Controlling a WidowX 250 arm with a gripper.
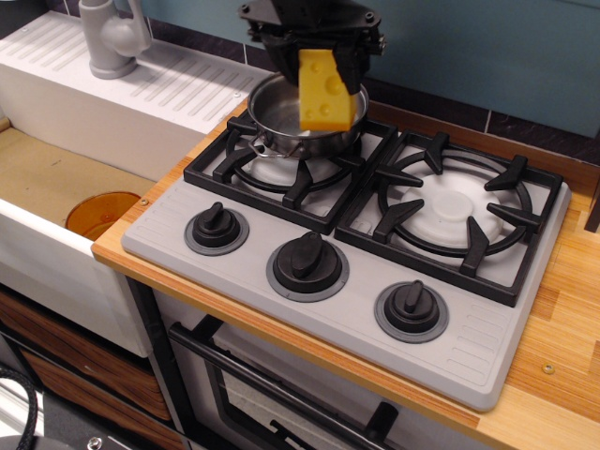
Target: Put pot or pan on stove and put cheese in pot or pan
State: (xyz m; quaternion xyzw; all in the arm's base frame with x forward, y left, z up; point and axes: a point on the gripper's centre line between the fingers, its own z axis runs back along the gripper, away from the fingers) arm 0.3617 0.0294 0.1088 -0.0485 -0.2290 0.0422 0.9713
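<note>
I have the gripper (pixel 322 58) clamped on the top of the cheese (pixel 325 91), which hangs above the pot (pixel 281 120). The pot sits on the rear-left burner of the stove (pixel 328 309). An orange cup (pixel 101 214) lies in the sink left of the stove.

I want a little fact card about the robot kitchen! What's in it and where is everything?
gripper: shut on the cheese, above the pot
cheese: yellow wedge with holes, in the air, not in the pot yet
pot: shiny steel, on the left burner, looks empty
stove: grey, two black grates, three black knobs
right burner: nothing on it
orange cup: down in the sink at left
faucet: grey, behind the sink
</note>
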